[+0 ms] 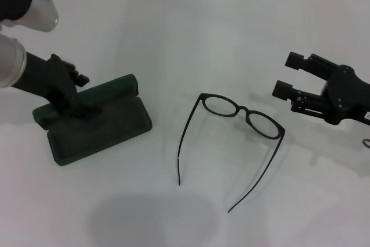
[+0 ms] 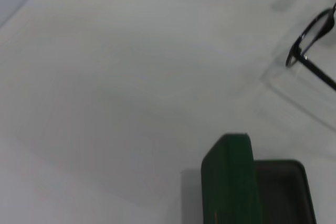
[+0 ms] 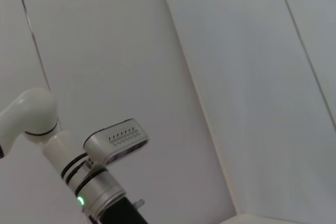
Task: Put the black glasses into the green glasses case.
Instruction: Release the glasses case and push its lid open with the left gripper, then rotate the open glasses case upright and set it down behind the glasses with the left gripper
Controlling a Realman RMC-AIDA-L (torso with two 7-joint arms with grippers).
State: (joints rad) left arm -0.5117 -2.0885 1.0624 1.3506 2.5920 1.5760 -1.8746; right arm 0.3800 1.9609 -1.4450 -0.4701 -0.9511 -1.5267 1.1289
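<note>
The green glasses case (image 1: 98, 125) lies open at the left of the white table, its lid (image 1: 115, 88) standing up at the back. My left gripper (image 1: 68, 101) sits at the lid's left end and is closing on it. The left wrist view shows the lid edge-on (image 2: 228, 182) beside the dark lining (image 2: 283, 190). The black glasses (image 1: 243, 113) lie unfolded at the table's middle, lenses away from me and temple arms toward me; one lens shows in the left wrist view (image 2: 312, 43). My right gripper (image 1: 289, 74) hovers open and empty to the right of the glasses.
The white table (image 1: 191, 33) ends at a tiled wall at the back. The right wrist view faces away from the table and shows only white wall panels and a white arm segment with a green light (image 3: 100, 182).
</note>
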